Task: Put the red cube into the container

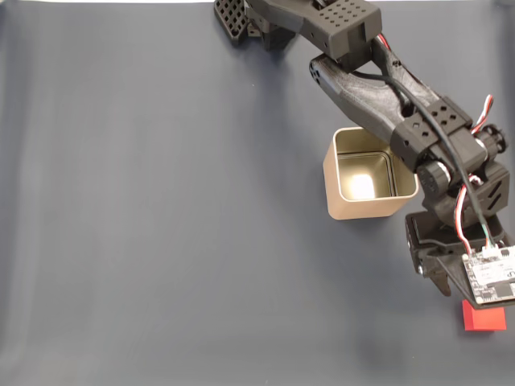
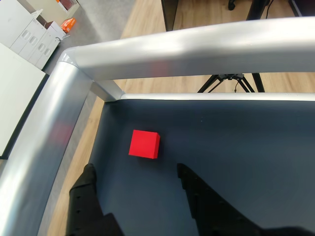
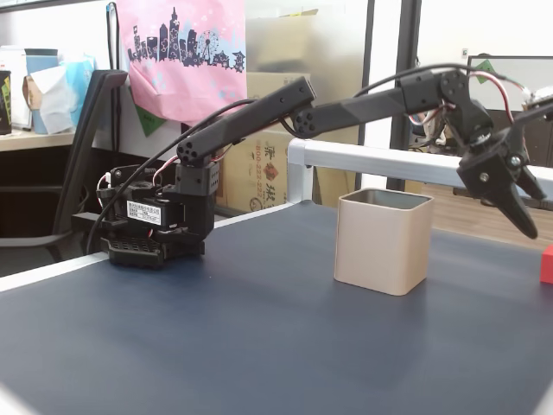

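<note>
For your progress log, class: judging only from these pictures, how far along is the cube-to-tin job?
Early stage. Done: the arm has reached out past the container, which holds nothing. In hand: the gripper hangs open above the mat, the red cube just beyond its fingertips in the wrist view, untouched. Left: descend, grasp, lift, carry back, drop in the tin.

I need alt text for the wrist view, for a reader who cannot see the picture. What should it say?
A small red cube lies on a dark blue-grey mat, just ahead of the open black tool, whose two fingers point toward it without touching. A silver metal frame borders the mat, with wooden floor beyond.
</note>
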`<state>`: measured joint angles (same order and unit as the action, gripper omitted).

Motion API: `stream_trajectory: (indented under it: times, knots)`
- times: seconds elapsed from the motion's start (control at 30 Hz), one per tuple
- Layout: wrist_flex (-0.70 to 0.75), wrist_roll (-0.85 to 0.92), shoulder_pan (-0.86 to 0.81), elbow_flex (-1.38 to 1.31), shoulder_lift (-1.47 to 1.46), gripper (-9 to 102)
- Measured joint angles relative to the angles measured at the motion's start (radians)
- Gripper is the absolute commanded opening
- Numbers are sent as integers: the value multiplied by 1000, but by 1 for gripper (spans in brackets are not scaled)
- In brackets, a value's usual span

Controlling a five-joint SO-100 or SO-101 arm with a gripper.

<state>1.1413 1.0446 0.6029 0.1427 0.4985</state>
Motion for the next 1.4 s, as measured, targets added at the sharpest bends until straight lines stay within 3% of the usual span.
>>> stream_trajectory:
  times: [0.67,1.4]
  knots:
    - [-255,18,14,0,-135,39]
    - [-322,29,21,0,-158,34]
